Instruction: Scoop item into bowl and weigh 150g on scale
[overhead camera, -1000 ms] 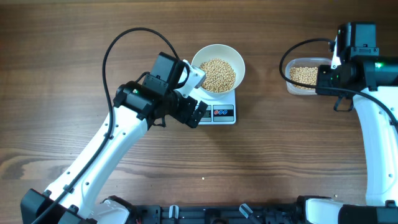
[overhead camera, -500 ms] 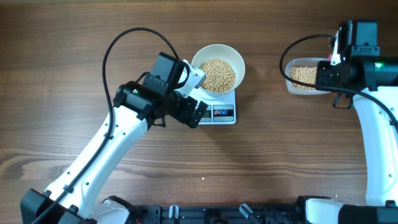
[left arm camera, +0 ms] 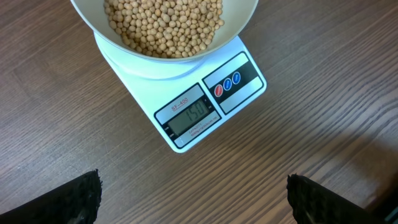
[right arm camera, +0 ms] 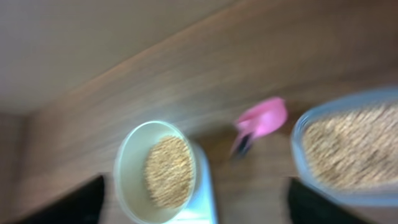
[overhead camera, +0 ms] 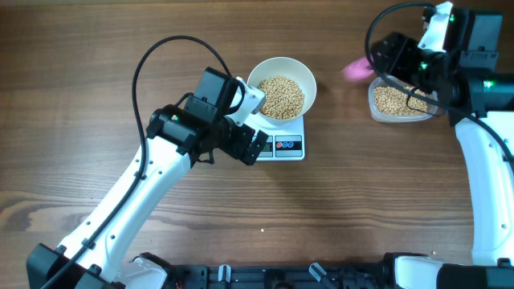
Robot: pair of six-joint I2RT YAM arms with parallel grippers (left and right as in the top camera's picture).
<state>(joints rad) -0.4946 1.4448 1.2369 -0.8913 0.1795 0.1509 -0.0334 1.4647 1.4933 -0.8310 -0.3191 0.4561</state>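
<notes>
The white bowl [overhead camera: 281, 87] stands on the white scale [overhead camera: 287, 146], filled with tan beans [overhead camera: 282, 96]. In the left wrist view the bowl [left arm camera: 163, 37] and its beans [left arm camera: 163, 25] sit on the scale [left arm camera: 186, 99], whose display [left arm camera: 188, 116] reads 150. My left gripper [overhead camera: 250, 146] [left arm camera: 194, 182] hangs open just left of the scale's front, with nothing between its fingers. My right gripper [overhead camera: 384, 50] [right arm camera: 199, 208] is open and empty at the back right, above the clear tub's far-left corner. Its view is blurred and shows the bowl [right arm camera: 134, 171].
A pink scoop [overhead camera: 356, 68] [right arm camera: 261, 119], blurred, shows just left of the clear tub [overhead camera: 399, 101] [right arm camera: 348, 152], free of the right gripper. The tub holds more beans. A black cable [overhead camera: 161, 64] loops over the left arm.
The right gripper has opened and swung back and left from over the tub. The pink scoop has come into view left of the tub, let go. The left arm has not moved.
</notes>
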